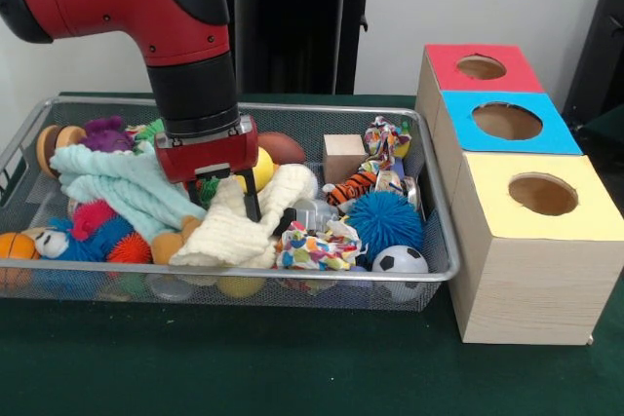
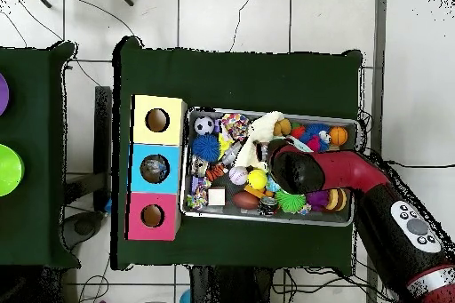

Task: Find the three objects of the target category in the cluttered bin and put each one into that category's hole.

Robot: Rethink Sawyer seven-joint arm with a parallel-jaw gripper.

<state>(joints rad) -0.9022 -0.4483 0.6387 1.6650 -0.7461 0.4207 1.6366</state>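
Note:
A wire mesh bin holds a heap of toys and cloths. My gripper reaches down into its middle, pressed into a cream cloth beside a mint green cloth. A yellow ball sits just behind the gripper. Right of the bin stand three wooden boxes with holes: a red-topped one, a blue-topped one and a yellow-topped one. In the overhead view the red arm covers the gripper over the bin.
Around the gripper lie a blue spiky ball, a soccer ball, a wooden cube, a tiger toy, a brown football, a colourful knotted rag, an orange ball and a purple plush.

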